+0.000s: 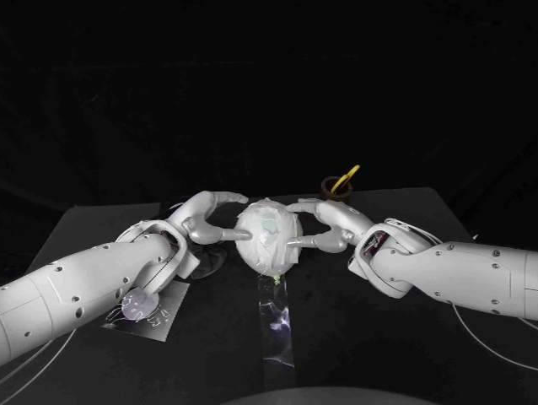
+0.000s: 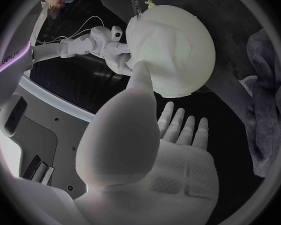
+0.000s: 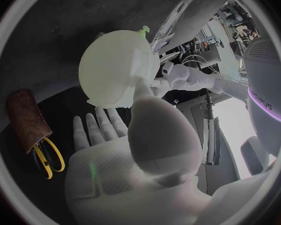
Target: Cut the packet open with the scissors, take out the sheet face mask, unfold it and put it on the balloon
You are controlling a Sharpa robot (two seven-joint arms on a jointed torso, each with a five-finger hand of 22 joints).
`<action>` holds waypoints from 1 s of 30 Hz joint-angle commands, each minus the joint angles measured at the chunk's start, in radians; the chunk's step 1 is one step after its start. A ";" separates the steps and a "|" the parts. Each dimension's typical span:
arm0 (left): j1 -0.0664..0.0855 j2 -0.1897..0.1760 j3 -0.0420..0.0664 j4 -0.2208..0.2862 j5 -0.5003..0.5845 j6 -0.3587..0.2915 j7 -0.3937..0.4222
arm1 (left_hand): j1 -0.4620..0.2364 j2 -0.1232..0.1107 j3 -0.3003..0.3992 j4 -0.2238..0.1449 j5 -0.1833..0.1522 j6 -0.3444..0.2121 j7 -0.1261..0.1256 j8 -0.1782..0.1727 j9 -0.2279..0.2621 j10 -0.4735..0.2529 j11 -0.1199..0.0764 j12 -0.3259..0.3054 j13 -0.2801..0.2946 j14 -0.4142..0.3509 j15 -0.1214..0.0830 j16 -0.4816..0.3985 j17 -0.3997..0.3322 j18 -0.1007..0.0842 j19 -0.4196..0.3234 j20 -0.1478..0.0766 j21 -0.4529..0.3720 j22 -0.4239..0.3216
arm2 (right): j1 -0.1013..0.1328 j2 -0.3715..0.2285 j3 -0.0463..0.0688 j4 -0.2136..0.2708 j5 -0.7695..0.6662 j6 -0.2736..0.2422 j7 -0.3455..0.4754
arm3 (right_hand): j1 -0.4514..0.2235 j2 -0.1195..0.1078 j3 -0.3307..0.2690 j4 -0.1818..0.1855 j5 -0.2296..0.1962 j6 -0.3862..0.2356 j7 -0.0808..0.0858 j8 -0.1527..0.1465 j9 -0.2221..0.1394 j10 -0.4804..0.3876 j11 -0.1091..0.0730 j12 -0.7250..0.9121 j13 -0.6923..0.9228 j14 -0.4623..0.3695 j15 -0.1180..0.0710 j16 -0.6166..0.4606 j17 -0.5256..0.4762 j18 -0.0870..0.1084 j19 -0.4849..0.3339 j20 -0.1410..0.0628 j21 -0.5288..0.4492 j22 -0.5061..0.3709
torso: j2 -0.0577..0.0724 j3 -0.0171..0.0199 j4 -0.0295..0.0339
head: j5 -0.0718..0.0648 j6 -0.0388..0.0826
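A pale balloon (image 1: 266, 239) sits at the table's middle with the white sheet mask (image 1: 260, 224) draped over it. My left hand (image 1: 205, 220) is at its left side and my right hand (image 1: 327, 223) at its right, each touching the covered balloon with a fingertip while the other fingers stay spread. In the left wrist view my left hand (image 2: 147, 150) presses its thumb against the balloon (image 2: 178, 50), where the mask (image 2: 156, 40) lies in folds. In the right wrist view my right hand (image 3: 134, 155) touches the balloon (image 3: 115, 67) the same way. The cut packet (image 1: 147, 312) lies under my left forearm.
Yellow-handled scissors (image 1: 346, 176) stand in a brown holder (image 1: 332, 183) behind my right hand; the scissors (image 3: 47, 157) and holder (image 3: 28, 115) also appear in the right wrist view. A shiny clear strip (image 1: 275, 321) runs from the balloon toward the front edge. A grey cloth (image 2: 265, 100) lies nearby.
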 commanded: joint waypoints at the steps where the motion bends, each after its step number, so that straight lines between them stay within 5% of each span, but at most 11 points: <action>1: 0.000 0.002 0.001 -0.004 -0.022 0.039 -0.019 | 0.000 0.009 0.005 0.000 -0.003 0.007 0.049 0.004 0.002 0.008 0.001 0.003 0.002 0.005 -0.001 -0.001 0.001 0.008 0.000 0.001 -0.002 0.000 | -0.005 0.001 0.000 -0.004 -0.029 0.050 -0.032 | -0.007 0.015 -0.011 -0.001 -0.003 0.011 0.083 0.005 0.002 0.014 0.000 0.003 0.002 0.011 0.001 0.005 0.002 0.014 0.009 -0.001 0.001 0.002 | 0.000 0.0002 -0.0002 | 0.002 -0.001; 20: -0.006 0.017 0.000 -0.047 -0.063 0.167 -0.101 | -0.042 0.041 0.004 0.000 -0.005 0.077 0.033 0.033 0.026 -0.011 -0.011 -0.002 -0.001 -0.007 0.001 -0.012 0.000 0.025 -0.021 0.002 -0.009 -0.003 | -0.014 -0.008 0.000 0.010 -0.024 0.068 -0.038 | -0.040 0.033 -0.047 0.001 -0.003 0.021 0.089 0.008 0.003 0.027 0.005 0.002 0.002 0.024 0.006 0.006 0.003 0.015 0.019 0.000 0.005 0.009 | 0.001 -0.0001 -0.0010 | 0.007 -0.003; 30: -0.008 0.009 -0.001 -0.063 -0.062 0.169 -0.135 | -0.029 0.041 0.011 -0.002 -0.005 0.045 0.055 0.022 0.012 0.017 0.012 0.003 0.002 0.020 0.008 -0.005 0.007 0.034 -0.010 0.004 -0.004 -0.001 | -0.015 -0.011 0.000 0.012 -0.018 0.066 -0.039 | -0.043 0.034 -0.051 0.000 -0.003 0.016 0.091 0.007 0.001 0.025 0.006 0.002 0.001 0.024 0.007 0.005 0.003 0.015 0.023 0.000 0.006 0.012 | -0.001 0.0000 0.0003 | 0.012 -0.010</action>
